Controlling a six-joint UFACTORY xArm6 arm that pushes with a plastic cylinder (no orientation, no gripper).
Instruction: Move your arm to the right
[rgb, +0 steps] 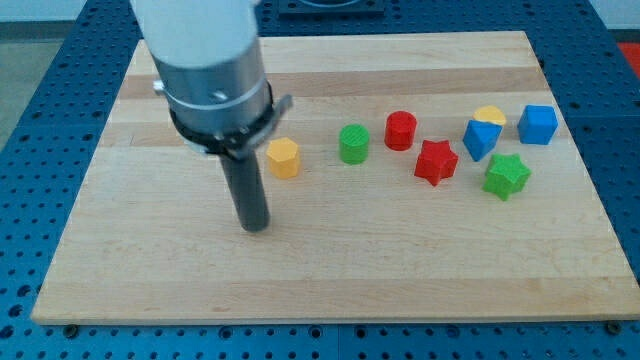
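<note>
The arm's dark rod comes down on the wooden worktop (330, 270) toward the view's left, and its tool, the tip (256, 226), is a plain rod end with no jaws to open or close, holding nothing. It is moving just below-left of the orange hexagonal block (283, 158), apart from it. Further to the view's right sit the green cylinder (353, 143), red cylinder (401, 130), red star (436, 162), a blue block (480, 139) against a yellow block (490, 115), a blue cube (537, 124) and a green star (506, 176).
</note>
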